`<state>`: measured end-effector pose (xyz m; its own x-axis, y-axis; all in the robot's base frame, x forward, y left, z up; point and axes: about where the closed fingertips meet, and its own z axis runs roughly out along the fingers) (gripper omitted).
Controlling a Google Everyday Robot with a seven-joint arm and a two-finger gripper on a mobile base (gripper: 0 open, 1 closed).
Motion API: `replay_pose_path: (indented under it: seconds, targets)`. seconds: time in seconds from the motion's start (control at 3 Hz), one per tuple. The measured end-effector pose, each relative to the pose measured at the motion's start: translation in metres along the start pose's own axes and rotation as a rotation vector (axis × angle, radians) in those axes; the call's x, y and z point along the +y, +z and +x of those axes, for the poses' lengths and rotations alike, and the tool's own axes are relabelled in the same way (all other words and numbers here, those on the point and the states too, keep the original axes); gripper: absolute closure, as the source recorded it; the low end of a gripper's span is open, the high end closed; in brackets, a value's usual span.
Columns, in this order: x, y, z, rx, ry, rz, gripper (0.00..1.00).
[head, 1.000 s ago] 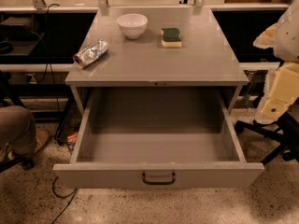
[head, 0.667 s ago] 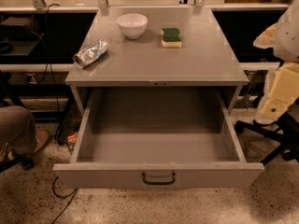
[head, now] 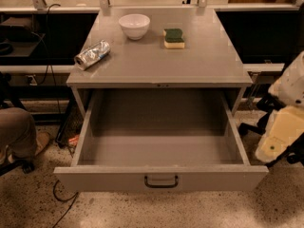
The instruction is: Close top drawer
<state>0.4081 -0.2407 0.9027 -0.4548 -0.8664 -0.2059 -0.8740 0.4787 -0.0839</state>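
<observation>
Since the earlier frames, the arm is lowered along the right edge of the view, and the drawer is left where it was. The arm is seen as a white housing, well to the right of the cabinet top. Below it, the cream-coloured gripper is held just beside the drawer's right front corner, apart from it. Whether the gripper is open or closed cannot be told. Nothing is seen to be gripped.

The arm is cut off by the right edge of the view, so its upper links are not shown. Dark parts beside and behind the gripper are hard to make out. The cabinet below the drawer is hidden by the front panel. The rear of the drawer is shaded by the cabinet top.

The drawer is pulled far out from under the cabinet top, toward the camera. Its long axis is laid left to right across the view. The front panel is turned to the camera, and a dark loop handle is fitted at the panel's centre.

On the cabinet top, a white bowl, a green and yellow sponge and a crumpled silver item are placed apart from one another. A person's knee is cut off at the left edge.
</observation>
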Motion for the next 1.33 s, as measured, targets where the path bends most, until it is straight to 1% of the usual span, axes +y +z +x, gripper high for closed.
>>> replay_pose_path:
  seconds: [0.33, 0.67, 1.0, 1.33]
  targets:
    - [0.023, 0.052, 0.030, 0.060, 0.148, -0.083, 0.15]
    - [0.055, 0.104, 0.052, 0.115, 0.271, -0.176, 0.39]
    - [0.060, 0.109, 0.056, 0.127, 0.284, -0.186, 0.69]
    - [0.061, 0.109, 0.056, 0.128, 0.285, -0.185, 0.94]
